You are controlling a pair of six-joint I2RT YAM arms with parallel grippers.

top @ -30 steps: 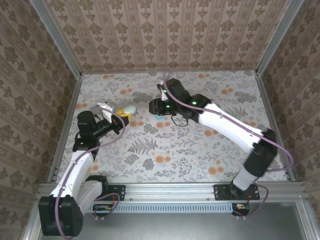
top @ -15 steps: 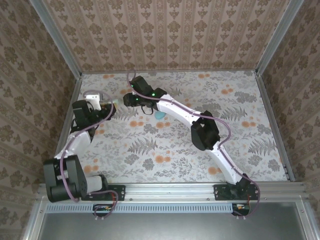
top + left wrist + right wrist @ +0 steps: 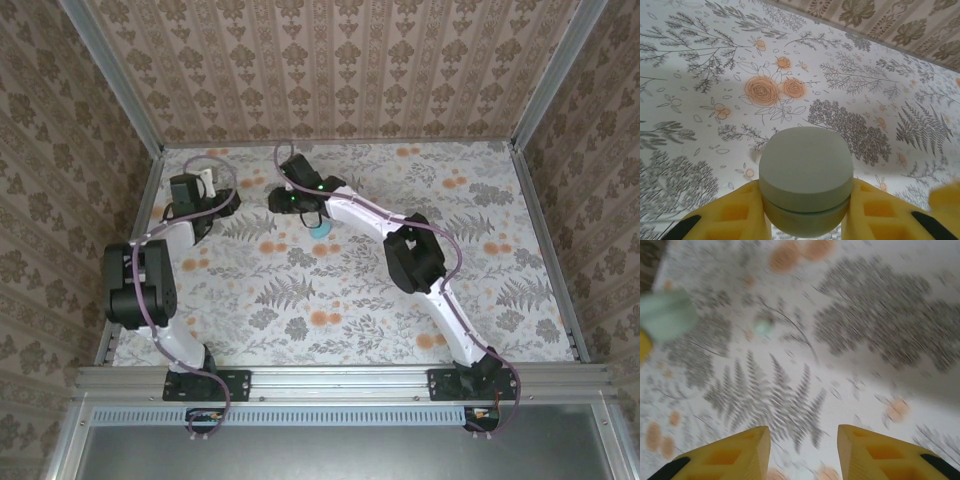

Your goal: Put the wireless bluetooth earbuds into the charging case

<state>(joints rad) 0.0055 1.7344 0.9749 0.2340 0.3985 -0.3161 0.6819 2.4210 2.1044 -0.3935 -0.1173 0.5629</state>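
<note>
l claw (image 3: 805, 212) grips charging case (image 3: 805, 175) nr table's (image 3: 470, 300) far-left edge.

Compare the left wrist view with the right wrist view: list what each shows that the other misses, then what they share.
Left wrist view: the charging case close up and sharp, lid shut, clamped between the left fingers. Right wrist view: the right fingers apart with nothing between them, and a small teal blob lying on the floral table cover, probably an earbud; blur hides detail. Shared: that table cover, and perhaps the case, as a pale blur at the right wrist view's left edge.
</note>
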